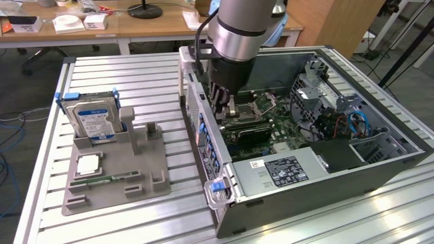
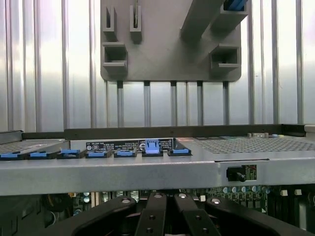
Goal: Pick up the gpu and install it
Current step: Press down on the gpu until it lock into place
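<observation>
- Inside the open computer case (image 1: 379, 168), low over the motherboard (image 1: 254, 104): the gpu (image 1: 247, 133), seen as a dark flat card lying across the board, just under the tool.
- Directly above that card: the gripper (image 1: 227, 108), closed, fingers drawn together to a narrow point; impossible to tell whether pinching the card's edge or merely touching it.
- Reaching steeply down from the top of the exterior view: the arm's silver and black wrist section, nearly vertical, close beside the case's perforated back wall.
- In the wrist view: black finger linkages converging at the gripper (image 2: 165, 216), with the case's grey edge rail and a row of blue latches (image 2: 125, 153) beyond.
- On that rail, beside the latches: a black label with white print, too small to read.
- On the silver power supply at the near end of the case: a black label (image 1: 285, 170) and a small white sticker, text illegible.
- Toward the exterior view's right inside the case: blue cables (image 1: 356, 122) near the drive cage.
- Well apart, on the exterior view's left: a grey tray (image 1: 115, 173) on the slatted metal table (image 1: 135, 76).
- Standing upright in the tray's far end: a hard drive (image 1: 95, 122) with a blue-white label, wording unreadable.
- Lying flat nearer the front of the tray: a green memory stick (image 1: 105, 179), and just behind it a square silver chip (image 1: 88, 163).
</observation>
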Controlling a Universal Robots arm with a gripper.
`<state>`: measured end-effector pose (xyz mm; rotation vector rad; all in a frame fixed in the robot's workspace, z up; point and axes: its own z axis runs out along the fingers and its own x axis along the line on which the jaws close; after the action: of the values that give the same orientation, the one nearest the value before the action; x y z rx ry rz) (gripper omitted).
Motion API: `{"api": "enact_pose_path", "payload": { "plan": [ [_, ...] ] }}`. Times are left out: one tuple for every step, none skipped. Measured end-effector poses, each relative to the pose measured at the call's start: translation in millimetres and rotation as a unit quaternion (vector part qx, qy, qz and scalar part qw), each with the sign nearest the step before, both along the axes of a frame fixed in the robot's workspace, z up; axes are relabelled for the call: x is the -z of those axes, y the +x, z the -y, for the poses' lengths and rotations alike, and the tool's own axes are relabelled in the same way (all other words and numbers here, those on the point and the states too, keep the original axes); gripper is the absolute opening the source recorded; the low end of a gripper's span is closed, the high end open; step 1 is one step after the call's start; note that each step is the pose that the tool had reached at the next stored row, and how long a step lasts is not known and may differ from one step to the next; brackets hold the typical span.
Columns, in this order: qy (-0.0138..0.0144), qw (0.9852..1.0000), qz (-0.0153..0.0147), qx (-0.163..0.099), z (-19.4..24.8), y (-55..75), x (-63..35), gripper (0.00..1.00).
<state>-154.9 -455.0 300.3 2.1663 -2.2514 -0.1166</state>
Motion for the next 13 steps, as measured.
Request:
{"api": "enact_pose_path", "payload": {
  "plan": [
    [0.0000,1.0000,0.0001,0.000,0.0,-0.1,0.2,0.11],
    [0.0000,1.0000,0.0003,0.000,0.0,-0.1,0.5,0.11],
    [0.0000,1.0000,0.0006,0.000,0.0,-0.1,1.1,0.11],
    [0.0000,1.0000,0.0010,0.000,0.0,-0.1,1.9,0.11],
    [-0.0002,1.0000,0.0013,0.000,0.0,-0.1,2.6,0.11],
    [-0.0006,1.0000,0.0015,0.000,0.0,-0.1,3.2,0.11],
    [-0.0007,1.0000,0.0017,0.000,0.0,-0.1,3.7,0.11],
    [-0.0006,1.0000,0.0020,0.000,0.1,-0.1,3.9,0.11],
    [-0.0004,1.0000,0.0022,0.000,0.1,-0.1,4.2,0.11],
    [-0.0002,1.0000,0.0025,0.000,0.0,-0.1,4.6,0.11],
    [-0.0001,1.0000,0.0026,0.000,-0.1,0.0,4.7,0.11],
    [-0.0001,1.0000,0.0026,0.000,-0.1,0.0,4.6,0.11],
    [0.0002,1.0000,0.0028,0.000,-0.1,-0.1,4.1,0.11]
  ]
}}
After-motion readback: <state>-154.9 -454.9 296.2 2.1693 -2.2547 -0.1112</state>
